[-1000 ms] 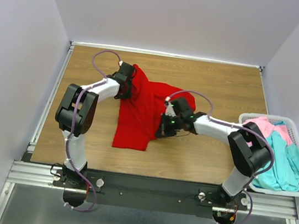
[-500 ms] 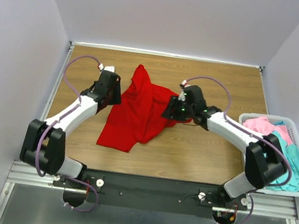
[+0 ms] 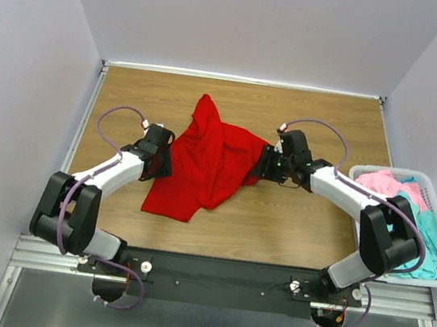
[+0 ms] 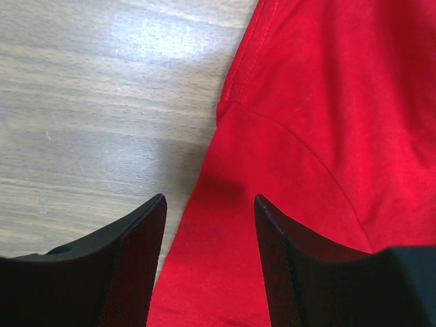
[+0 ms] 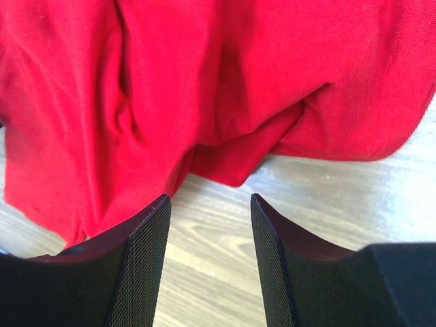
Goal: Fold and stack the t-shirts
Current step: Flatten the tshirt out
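Top view overhead, facing down; wrist views close; all share red t-shirt [image 3: 202, 161].

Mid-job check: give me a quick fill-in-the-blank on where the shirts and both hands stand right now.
1. The shirt lying crumpled on the table is ____.
2. The left hand and right hand are both ____, gripping nothing.
3. The pink shirt and teal shirt lie in the white basket beside the ____ arm.
Missing words: red; open; right.
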Tool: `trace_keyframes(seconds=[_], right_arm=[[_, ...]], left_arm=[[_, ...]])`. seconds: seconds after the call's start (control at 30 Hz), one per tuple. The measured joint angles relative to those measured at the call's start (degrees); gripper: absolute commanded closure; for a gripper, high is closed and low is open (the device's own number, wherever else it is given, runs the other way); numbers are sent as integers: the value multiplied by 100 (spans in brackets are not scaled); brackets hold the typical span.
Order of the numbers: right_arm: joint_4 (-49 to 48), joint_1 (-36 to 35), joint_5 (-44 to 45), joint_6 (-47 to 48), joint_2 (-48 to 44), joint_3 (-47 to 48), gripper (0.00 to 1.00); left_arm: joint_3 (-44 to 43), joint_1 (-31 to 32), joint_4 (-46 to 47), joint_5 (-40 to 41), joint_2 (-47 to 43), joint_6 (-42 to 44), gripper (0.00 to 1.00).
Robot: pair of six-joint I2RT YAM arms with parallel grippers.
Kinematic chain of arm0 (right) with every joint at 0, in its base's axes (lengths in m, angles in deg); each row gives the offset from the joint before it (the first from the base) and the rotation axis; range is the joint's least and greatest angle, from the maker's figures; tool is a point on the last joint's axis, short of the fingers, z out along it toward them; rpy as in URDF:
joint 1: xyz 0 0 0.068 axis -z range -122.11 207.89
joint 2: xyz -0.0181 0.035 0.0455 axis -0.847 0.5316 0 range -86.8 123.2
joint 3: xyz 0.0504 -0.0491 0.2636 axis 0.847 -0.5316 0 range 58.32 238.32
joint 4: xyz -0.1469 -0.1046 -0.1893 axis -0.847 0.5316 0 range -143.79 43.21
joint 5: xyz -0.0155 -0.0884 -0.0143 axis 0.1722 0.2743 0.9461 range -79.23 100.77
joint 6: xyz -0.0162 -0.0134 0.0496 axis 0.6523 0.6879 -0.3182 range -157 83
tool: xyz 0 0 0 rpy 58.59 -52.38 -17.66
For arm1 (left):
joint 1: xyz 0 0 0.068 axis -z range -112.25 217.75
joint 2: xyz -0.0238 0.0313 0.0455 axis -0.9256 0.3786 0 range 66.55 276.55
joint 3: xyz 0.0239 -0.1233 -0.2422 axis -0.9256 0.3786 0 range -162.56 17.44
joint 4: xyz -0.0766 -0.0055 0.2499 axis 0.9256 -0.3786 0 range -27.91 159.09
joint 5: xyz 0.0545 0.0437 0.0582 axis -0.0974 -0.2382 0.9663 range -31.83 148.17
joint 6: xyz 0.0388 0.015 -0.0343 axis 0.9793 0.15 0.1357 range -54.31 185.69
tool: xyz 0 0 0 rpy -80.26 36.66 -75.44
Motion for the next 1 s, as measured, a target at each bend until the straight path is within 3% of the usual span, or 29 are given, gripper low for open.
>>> trace_keyframes(seconds=[0.3,0.63,0.8,1.0], right_arm=[[-299,28,-4,15,1029,280,43],[-522,533,-31,125,2573,2168,42],[-562,664,-28,188,2531,2179,42],[-568,636,131,295,1620,1279,41]], left_arm=[[0,0,-20,0,245,-66,39],[0,0,-103,-42,243,-127,41],[0,22,-125,-188,247,-173,42],[0,302,-107,-459,245,-385,41]])
